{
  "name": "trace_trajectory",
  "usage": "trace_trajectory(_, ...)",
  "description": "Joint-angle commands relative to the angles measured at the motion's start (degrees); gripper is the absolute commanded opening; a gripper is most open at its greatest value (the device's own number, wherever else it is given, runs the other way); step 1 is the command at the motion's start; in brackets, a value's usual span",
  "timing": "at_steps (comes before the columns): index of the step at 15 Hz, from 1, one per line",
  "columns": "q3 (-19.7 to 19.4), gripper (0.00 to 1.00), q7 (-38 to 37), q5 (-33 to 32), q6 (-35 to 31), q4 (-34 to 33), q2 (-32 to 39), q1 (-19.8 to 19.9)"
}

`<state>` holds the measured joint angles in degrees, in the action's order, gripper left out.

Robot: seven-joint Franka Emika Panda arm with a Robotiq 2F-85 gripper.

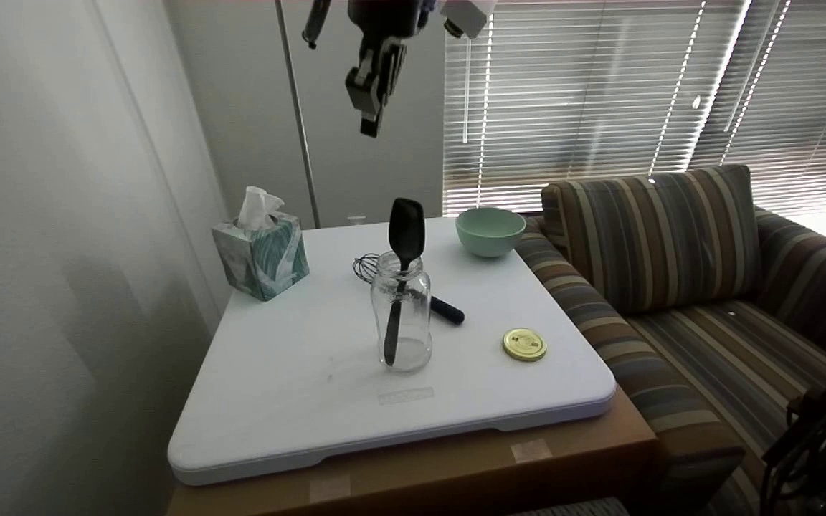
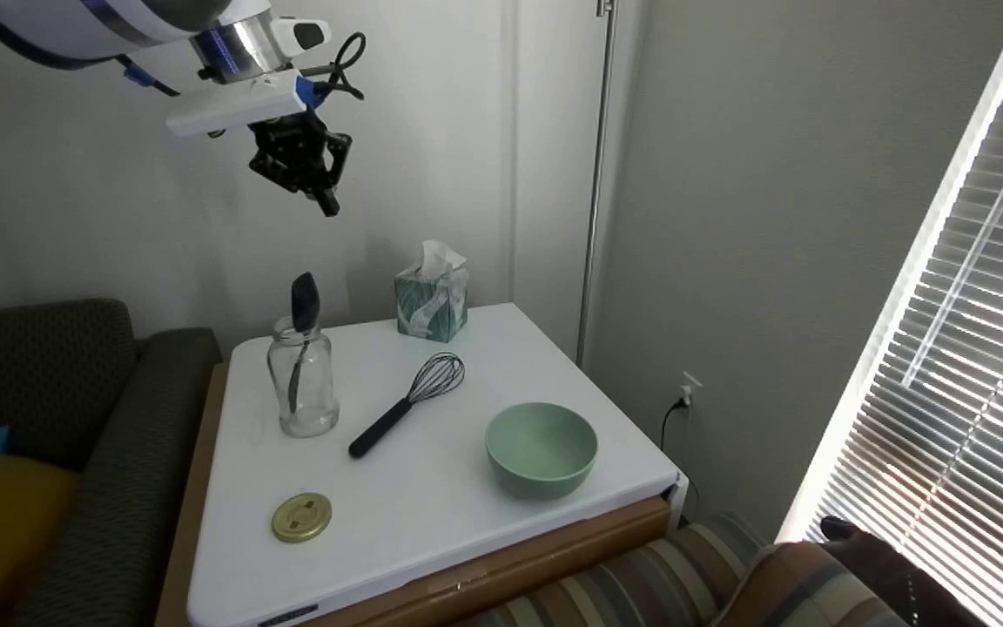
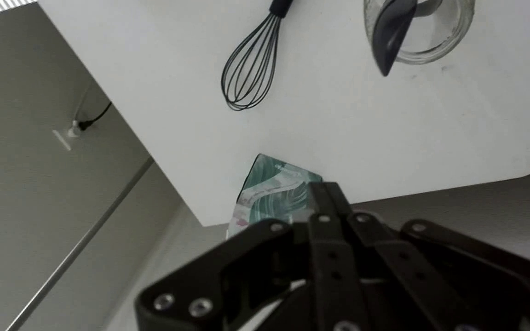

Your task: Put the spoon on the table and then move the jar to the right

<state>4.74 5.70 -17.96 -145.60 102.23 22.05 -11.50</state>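
"Spoon (image 1: 407,228) first, then — where is it seen?"

"Head up in the jar (image 1: 416,333), leaning. The jar is stood upright on the counter (image 1: 262,408). Well above it, the end effector (image 3: 327,195) is seen with fingertips together and nothing held."

"What could go wrong?"

"If the fingers are not spread before descent, the spoon's head could be struck and the jar tipped. If the spoon is drawn out aslant, the rim could be snagged and the jar toppled."

"And afterwards?"

"The whisk (image 2: 408,402) lies near the jar — the spoon could be laid across it. If the path is not checked, the jar could be driven into whisk or lid (image 1: 525,344)."
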Motion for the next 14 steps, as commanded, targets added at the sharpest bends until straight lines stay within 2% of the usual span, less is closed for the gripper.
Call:
trace_trajectory(1,-2.37,0.27,-4.21,-5.68,-0.19,2.91,-3.54,-1.85)
trace_trajectory(3,-2.64,0.40,-7.54,-5.98,3.32,3.53,-4.12,-2.10)
trace_trajectory(7,-1.61,0.68,-12.62,-1.60,10.74,5.80,-4.18,-0.95)
trace_trajectory(11,-0.27,0.97,-13.31,6.17,10.91,7.68,-2.22,0.49)
trace_trajectory(14,0.28,1.00,-12.36,10.54,8.79,8.13,-0.82,0.78)
